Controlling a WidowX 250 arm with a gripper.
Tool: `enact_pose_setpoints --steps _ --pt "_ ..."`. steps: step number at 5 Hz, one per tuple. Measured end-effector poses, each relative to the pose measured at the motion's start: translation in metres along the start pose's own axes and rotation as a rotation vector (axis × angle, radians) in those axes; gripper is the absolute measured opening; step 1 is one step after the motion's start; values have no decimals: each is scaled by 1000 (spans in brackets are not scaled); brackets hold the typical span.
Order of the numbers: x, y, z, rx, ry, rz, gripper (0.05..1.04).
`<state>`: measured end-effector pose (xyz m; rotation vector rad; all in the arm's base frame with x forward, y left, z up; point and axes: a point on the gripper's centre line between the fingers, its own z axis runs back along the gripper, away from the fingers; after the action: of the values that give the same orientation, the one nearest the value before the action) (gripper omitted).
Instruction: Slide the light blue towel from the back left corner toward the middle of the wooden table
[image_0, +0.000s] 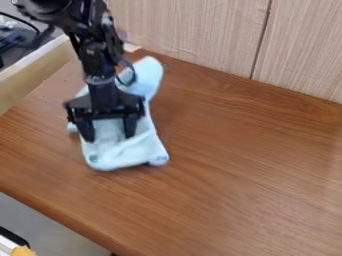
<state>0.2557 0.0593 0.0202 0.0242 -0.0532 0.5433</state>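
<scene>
The black gripper hangs over a light blue cloth on the left part of the wooden table. Its two fingers stand apart, one toward each side of the cloth, and their tips point down at it. The cloth lies crumpled, with one part reaching up and right behind the gripper and a wider part spreading toward the front. The arm hides the cloth's middle. Whether the fingertips touch the cloth, I cannot tell.
The brown wooden table meets a light wood-grain panel along its back edge. At the left is a pale wooden ledge, with dark equipment and a cable beyond it. An orange object shows at the lower left corner, below the table's front edge.
</scene>
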Motion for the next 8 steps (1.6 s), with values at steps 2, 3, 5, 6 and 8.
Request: enact_pose_setpoints --steps 2,3,5,6,8 --pt "-65 -24 6 6 4 -233 998" --pt "-68 -26 6 21 -8 -244 999" --pt "-46 -17 15 23 -45 -192 1000" --pt "-43 -16 34 4 -83 -199 1000" --pt "-47 -15 77 -62 -182 -217 1001"
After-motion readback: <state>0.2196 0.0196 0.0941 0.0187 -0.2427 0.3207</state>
